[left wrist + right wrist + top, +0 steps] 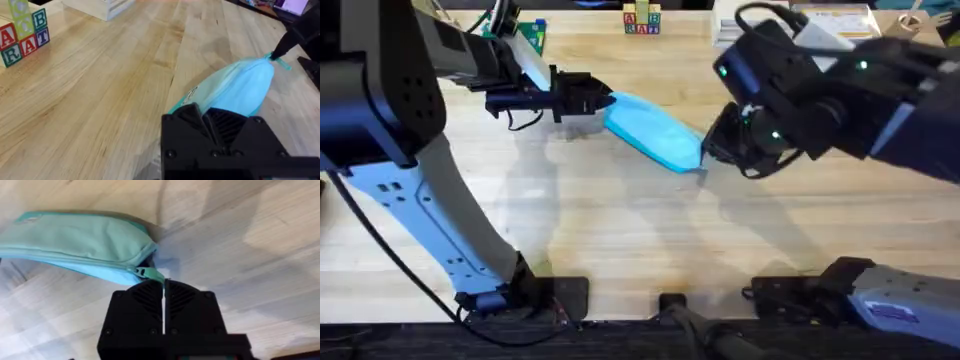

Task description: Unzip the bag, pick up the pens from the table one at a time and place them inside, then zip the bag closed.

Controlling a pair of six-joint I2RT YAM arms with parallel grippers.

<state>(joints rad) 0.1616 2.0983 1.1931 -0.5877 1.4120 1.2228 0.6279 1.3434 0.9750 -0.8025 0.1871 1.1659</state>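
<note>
The light-blue bag (652, 134) is held slanted above the table (620, 240), a little behind its middle. My left gripper (592, 101) is shut on the bag's far-left end; in the left wrist view the bag (235, 90) runs out from under my black fingers (200, 120). My right gripper (706, 156) is at the bag's near-right end, shut on the small teal zipper pull (148, 273). The bag (80, 240) looks plump, and its zipper slider sits at this end. From the left wrist I see the right gripper (280, 50) pinching that pull. The pens are out of view.
Lettered toy blocks (642, 20) stand at the table's back edge, also seen as blocks (22, 32) from the left wrist. A white box (97, 6) is beside them. Packages (820, 20) lie at the back right, and a green item (532, 35) at the back left.
</note>
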